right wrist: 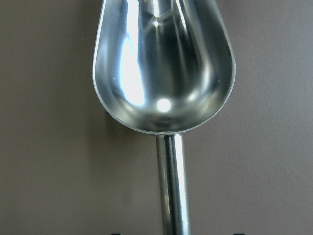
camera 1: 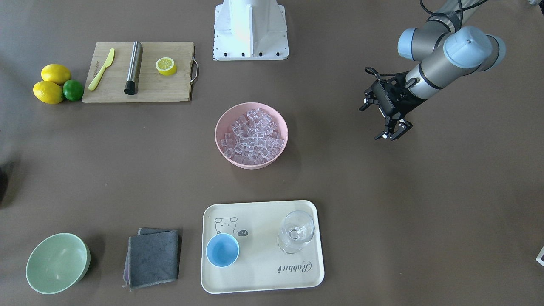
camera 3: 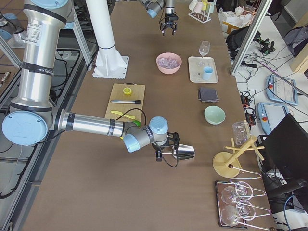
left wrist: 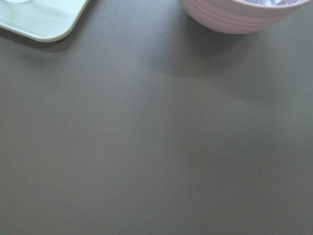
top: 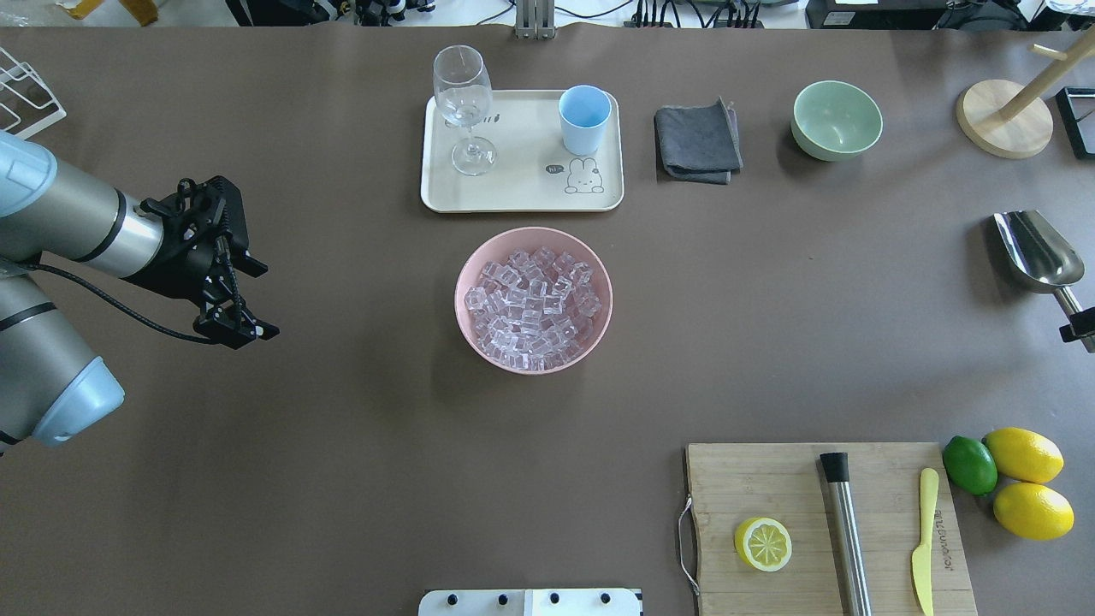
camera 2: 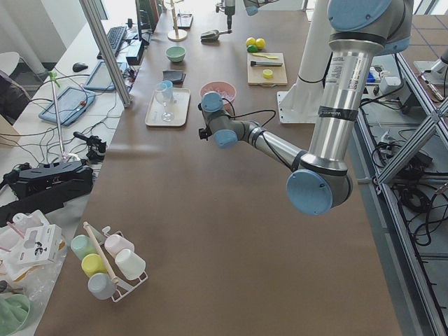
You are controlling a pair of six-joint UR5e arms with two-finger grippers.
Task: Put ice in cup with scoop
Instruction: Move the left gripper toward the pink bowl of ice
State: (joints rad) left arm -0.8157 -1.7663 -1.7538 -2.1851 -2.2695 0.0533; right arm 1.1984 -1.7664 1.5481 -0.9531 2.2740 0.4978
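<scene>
The ice (top: 532,298) fills a pink bowl (top: 469,329) at the table's middle. The light-blue cup (top: 584,115) stands upright on a cream tray (top: 513,195) beyond the bowl. It also shows in the front view (camera 1: 222,250). The silver scoop (top: 1035,250) is at the far right, its bowl facing up and empty (right wrist: 164,63). My right gripper (top: 1080,329) is open at the scoop's handle (right wrist: 173,196), and its fingers barely show. My left gripper (top: 248,329) is open and empty, hovering left of the pink bowl.
A stemmed glass (top: 463,107) shares the tray. A grey cloth (top: 697,139) and a green bowl (top: 836,118) lie right of it. A cutting board (top: 881,479) near me holds a lemon half, a steel cylinder (top: 847,535) and a yellow knife. Lemons and a lime (top: 969,464) sit beside it.
</scene>
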